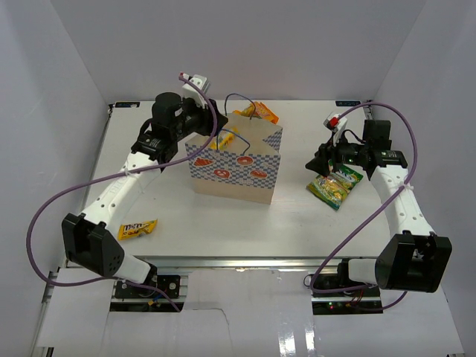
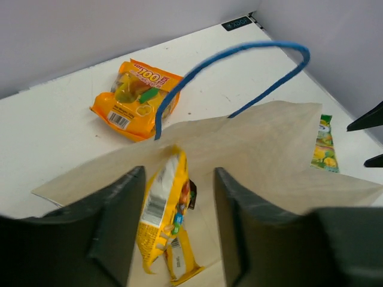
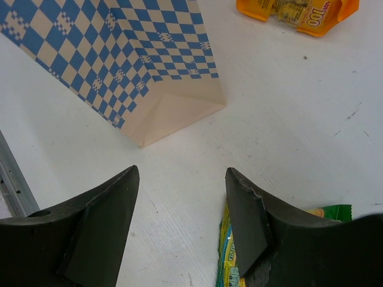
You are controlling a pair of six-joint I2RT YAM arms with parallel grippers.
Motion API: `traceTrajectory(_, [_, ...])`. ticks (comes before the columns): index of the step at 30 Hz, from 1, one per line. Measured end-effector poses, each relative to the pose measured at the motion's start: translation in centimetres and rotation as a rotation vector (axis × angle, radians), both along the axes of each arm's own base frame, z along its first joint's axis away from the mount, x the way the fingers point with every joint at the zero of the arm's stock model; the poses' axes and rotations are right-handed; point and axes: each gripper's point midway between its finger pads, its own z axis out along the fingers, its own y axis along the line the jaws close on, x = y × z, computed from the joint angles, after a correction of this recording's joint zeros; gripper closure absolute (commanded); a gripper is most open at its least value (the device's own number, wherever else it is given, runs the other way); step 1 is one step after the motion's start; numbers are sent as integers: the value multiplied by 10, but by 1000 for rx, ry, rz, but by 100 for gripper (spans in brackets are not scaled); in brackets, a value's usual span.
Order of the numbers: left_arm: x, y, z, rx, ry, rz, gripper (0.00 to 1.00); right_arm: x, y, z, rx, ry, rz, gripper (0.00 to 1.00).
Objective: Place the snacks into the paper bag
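The paper bag [image 1: 236,165] stands open mid-table, tan with a blue-white checkered band. My left gripper [image 1: 214,126] hovers over its mouth, jaws open. In the left wrist view a yellow snack packet [image 2: 163,215] hangs loose between the fingers [image 2: 116,221], inside the bag [image 2: 269,155]; a yellow bar wrapper [image 2: 179,263] lies at the bottom. My right gripper [image 1: 318,163] stands open and empty well above the table, beside a green-yellow pouch [image 1: 336,186]. That pouch [image 3: 230,263] appears behind the right finger in the right wrist view.
An orange pouch [image 1: 260,112] lies behind the bag, also in the left wrist view [image 2: 134,95]. A yellow bar wrapper [image 1: 137,229] rests near the left arm's base. The blue cord handle [image 2: 239,66] arches over the bag's mouth. White walls enclose the table.
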Motion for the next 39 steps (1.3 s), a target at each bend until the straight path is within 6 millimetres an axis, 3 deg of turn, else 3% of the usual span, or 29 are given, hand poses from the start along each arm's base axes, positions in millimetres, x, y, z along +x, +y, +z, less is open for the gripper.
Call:
traceTrajectory(7, [-7,-3,10,-20,-11,-5,22,2,-1,-4,15,45,-33,34])
traceTrajectory(12, [-18,3,32,-53,-46,9,18,22,-3,-20,68,169,-139,34])
traceTrajectory(16, [-39,22,69,-101,-122,65,10,65,-9,-38,113,308,-283,31])
traceTrajectory(20, [-79,58,96,-161,-202,161,3,118,-8,-56,180,422,-376,27])
traceTrajectory(22, [-101,78,100,-196,-228,219,2,140,-4,-67,217,469,-393,25])
traceTrajectory(25, [-126,104,88,-248,-214,311,2,167,3,-84,266,534,-405,21])
traceTrajectory(27, [-137,117,69,-278,-173,368,2,186,11,-94,304,568,-403,20])
traceTrajectory(28, [-139,122,56,-293,-141,393,2,196,16,-96,325,575,-398,8])
traceTrajectory(29, [-141,125,42,-302,-107,416,2,204,21,-98,348,581,-397,4])
traceTrajectory(30, [-144,128,25,-314,-66,438,2,213,26,-100,372,587,-393,4])
traceTrajectory(31, [-145,129,8,-321,-24,458,2,221,32,-100,396,585,-385,10])
traceTrajectory(34, [-151,134,-34,-335,87,508,2,240,52,-99,475,588,-370,10])
traceTrajectory(36, [-154,135,-48,-349,137,532,2,252,64,-99,517,583,-360,10])
traceTrajectory(39, [-156,136,-53,-378,170,553,2,269,82,-101,559,564,-348,10])
